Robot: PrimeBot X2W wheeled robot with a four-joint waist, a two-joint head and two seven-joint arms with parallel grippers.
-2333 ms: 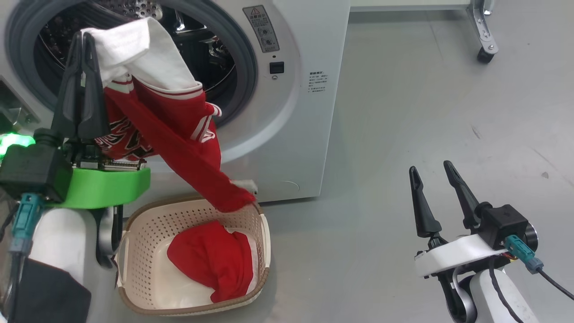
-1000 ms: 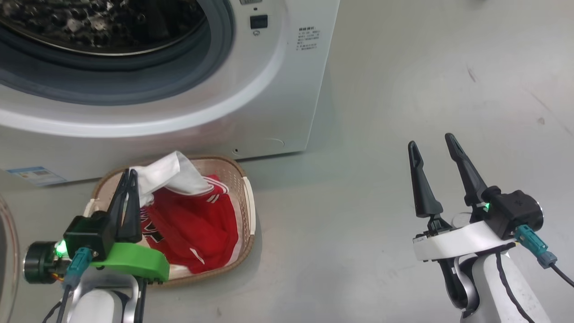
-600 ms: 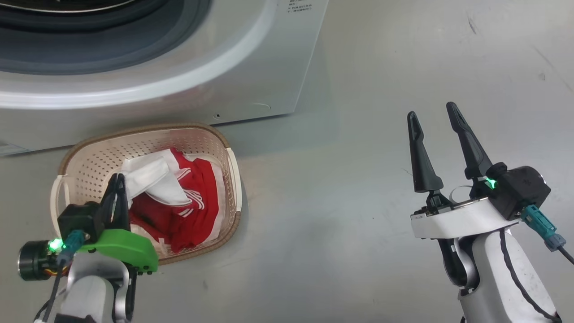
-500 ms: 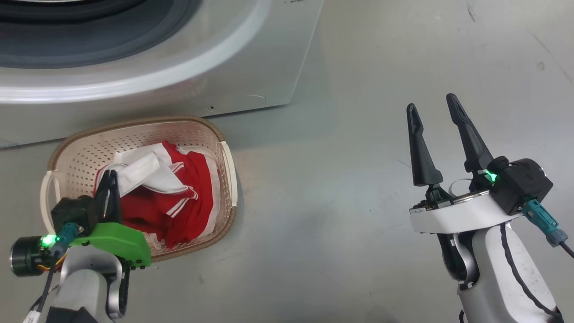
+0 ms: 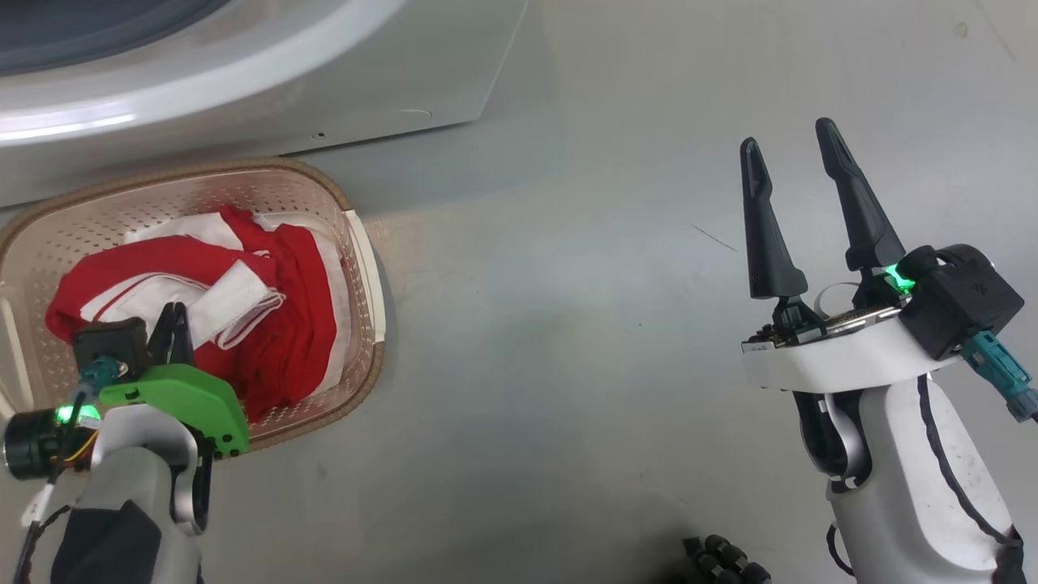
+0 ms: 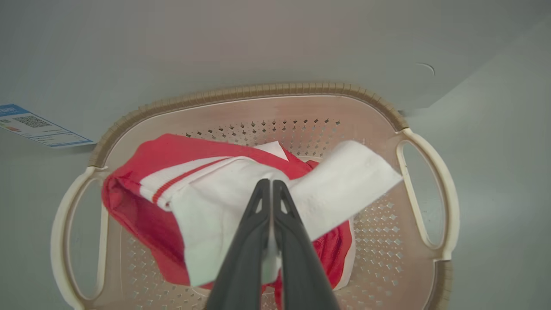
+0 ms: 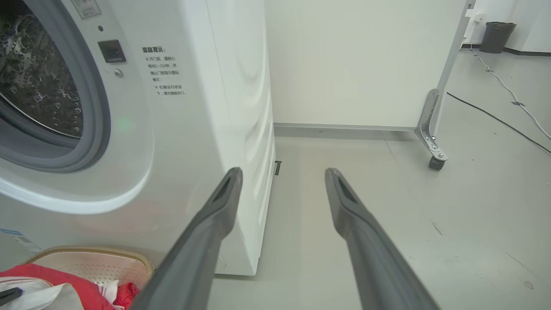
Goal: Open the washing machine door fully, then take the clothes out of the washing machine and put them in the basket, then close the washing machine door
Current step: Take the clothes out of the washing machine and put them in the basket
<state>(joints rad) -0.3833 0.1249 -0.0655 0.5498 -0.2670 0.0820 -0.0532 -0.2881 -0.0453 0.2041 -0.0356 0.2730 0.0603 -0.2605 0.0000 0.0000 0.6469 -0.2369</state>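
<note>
left gripper (image 6: 271, 184) pinched tight on a white panel of the clothes (image 6: 129, 206), in the basket (image 6: 258, 91); right gripper (image 5: 787, 134) spread, empty; fabric looks light and limp, so grab bunched folds.

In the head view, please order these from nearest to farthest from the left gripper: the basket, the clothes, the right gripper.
1. the clothes, pinched in the left gripper.
2. the basket, its walls around them.
3. the right gripper, far off at the right side.
</note>
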